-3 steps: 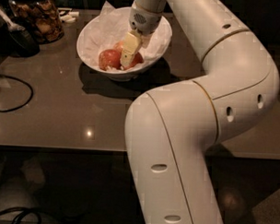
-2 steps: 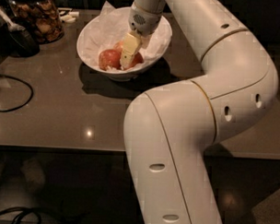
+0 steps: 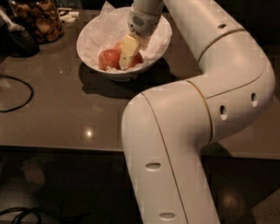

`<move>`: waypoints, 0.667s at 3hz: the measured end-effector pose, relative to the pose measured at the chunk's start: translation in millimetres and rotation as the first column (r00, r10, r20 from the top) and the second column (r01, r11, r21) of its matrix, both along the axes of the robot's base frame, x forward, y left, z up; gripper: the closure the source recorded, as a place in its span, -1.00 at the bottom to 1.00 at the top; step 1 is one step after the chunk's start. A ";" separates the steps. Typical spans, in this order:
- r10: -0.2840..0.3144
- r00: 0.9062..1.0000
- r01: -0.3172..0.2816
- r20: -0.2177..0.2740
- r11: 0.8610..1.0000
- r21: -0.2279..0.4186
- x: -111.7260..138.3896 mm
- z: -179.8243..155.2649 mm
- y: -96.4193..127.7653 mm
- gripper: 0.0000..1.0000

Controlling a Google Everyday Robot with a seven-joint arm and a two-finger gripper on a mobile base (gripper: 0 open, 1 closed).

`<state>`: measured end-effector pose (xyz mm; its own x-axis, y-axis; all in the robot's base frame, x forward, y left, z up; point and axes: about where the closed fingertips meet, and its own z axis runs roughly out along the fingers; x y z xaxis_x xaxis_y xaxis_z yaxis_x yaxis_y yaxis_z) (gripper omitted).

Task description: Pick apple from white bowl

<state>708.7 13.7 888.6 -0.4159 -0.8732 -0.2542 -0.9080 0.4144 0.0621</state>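
The white bowl [image 3: 85,46], lined with crumpled white paper [image 3: 154,38], stands at the back of the brown table. A red-orange apple [image 3: 108,59] lies in its left half. A second, redder apple [image 3: 138,60] shows just right of it, partly hidden. My gripper [image 3: 127,55] reaches down into the bowl from the upper right. Its pale tip sits between the two apples and touches or overlaps both. I cannot tell which apple it is on.
A glass jar of brown snacks [image 3: 39,16] stands at the back left, with a dark object [image 3: 20,38] beside it. A black cable [image 3: 14,93] loops at the left. My own white arm [image 3: 199,116] fills the right foreground. The table's front edge [image 3: 60,149] runs across.
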 end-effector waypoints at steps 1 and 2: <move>0.000 1.000 0.000 -0.005 1.000 -0.003 0.7 -2.8 -0.1 -0.52; -0.002 1.000 0.001 -0.009 1.000 -0.006 1.4 -5.7 -1.6 -0.54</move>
